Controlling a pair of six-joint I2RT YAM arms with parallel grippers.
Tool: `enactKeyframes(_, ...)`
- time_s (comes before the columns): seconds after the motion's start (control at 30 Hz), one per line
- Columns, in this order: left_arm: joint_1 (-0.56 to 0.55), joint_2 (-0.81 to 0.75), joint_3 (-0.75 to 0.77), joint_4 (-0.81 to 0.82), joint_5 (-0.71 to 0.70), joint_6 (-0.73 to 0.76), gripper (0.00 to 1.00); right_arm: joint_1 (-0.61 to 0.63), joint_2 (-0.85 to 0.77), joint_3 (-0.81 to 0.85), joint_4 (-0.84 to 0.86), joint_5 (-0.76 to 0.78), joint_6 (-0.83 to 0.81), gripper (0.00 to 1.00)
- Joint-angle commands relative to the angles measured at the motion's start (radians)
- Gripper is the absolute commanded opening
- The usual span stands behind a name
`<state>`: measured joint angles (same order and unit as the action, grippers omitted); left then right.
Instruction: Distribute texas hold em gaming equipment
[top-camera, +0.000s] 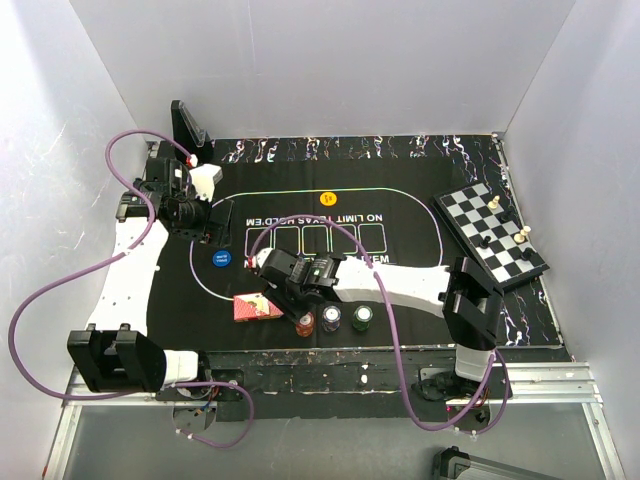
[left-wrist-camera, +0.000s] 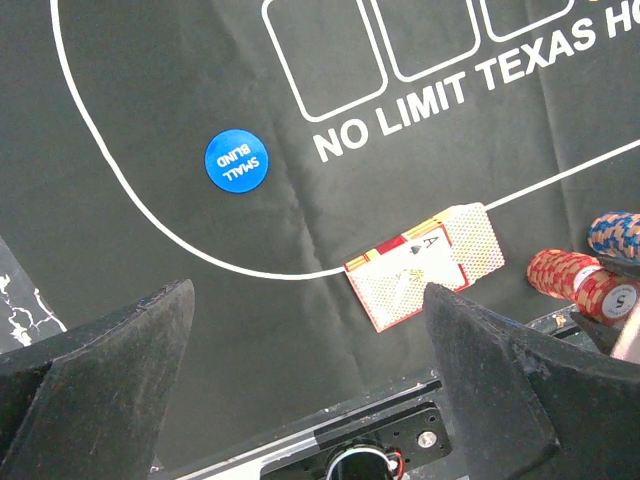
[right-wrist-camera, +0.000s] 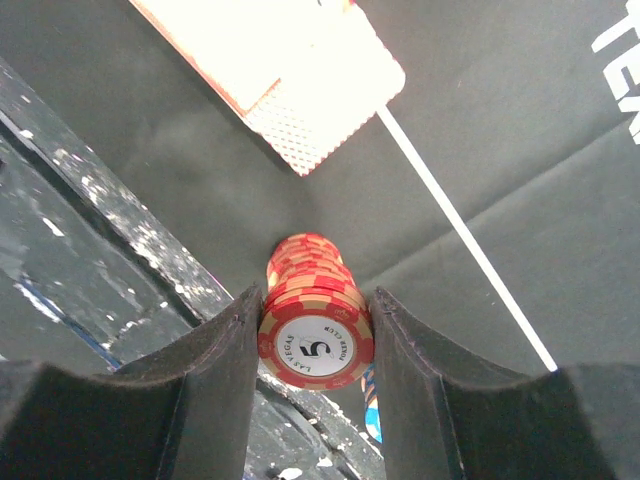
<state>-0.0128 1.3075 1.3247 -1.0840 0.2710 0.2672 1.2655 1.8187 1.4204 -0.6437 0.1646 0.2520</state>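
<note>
Low in the centre of the top view, just above the near edge of the mat: right gripper, clamped on the red stack of chips. From the right wrist, fingers pressed against both sides of that stack, with a "5" on the top chip and more red chips behind it. Cannot tell whether it is lifted or resting on the mat.

Left of centre in the top view, over the left end of the mat: left gripper, hovering. From the left wrist, fingers wide apart at the bottom corners of the frame, holding nothing and touching nothing.

Lower left of centre, just left of the red stack: cards, a small red box of them lying across the white oval line. From the left wrist, an ace printed on top.

Above and left of the cards, inside the oval: blue chip, flat on the mat, marked "SMALL BLIND".

Right of the red stack, in a row along the bottom edge of the mat: middle stack, then green stack, both upright, near each other but apart.

Upper centre, on the far line of the oval: orange chip, lying alone.

Right side of the frame, at the right end of the mat: chessboard, set at an angle, carrying a few pieces, well apart from the chips and cards.
</note>
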Motion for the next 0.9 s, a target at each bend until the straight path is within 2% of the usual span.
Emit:
enactKeyframes(0.0, 0.011, -0.031, 0.039, 0.001, 0.049, -0.019, 1.0, -0.002, -0.004, 0.135, -0.033, 0.026, -0.033, 0.01)
enactKeyframes(0.07, 0.011, -0.024, 0.048, 0.002, 0.066, -0.022, 1.0, -0.006, 0.013, 0.176, -0.036, 0.024, -0.045, 0.01)
enactKeyframes(0.17, 0.082, -0.01, 0.065, 0.012, 0.114, -0.039, 1.0, -0.029, 0.071, 0.291, -0.053, 0.015, -0.065, 0.01)
enactKeyframes(0.27, 0.14, 0.022, 0.088, 0.007, 0.175, -0.057, 1.0, -0.06, 0.209, 0.466, -0.092, 0.009, -0.079, 0.01)
enactKeyframes(0.47, 0.175, 0.015, 0.058, 0.038, 0.188, -0.057, 1.0, -0.129, 0.485, 0.853, -0.171, -0.04, -0.054, 0.01)
enactKeyframes(0.87, 0.226, 0.041, 0.057, 0.056, 0.224, -0.06, 1.0, -0.175, 0.68, 0.991, -0.019, -0.088, -0.023, 0.01)
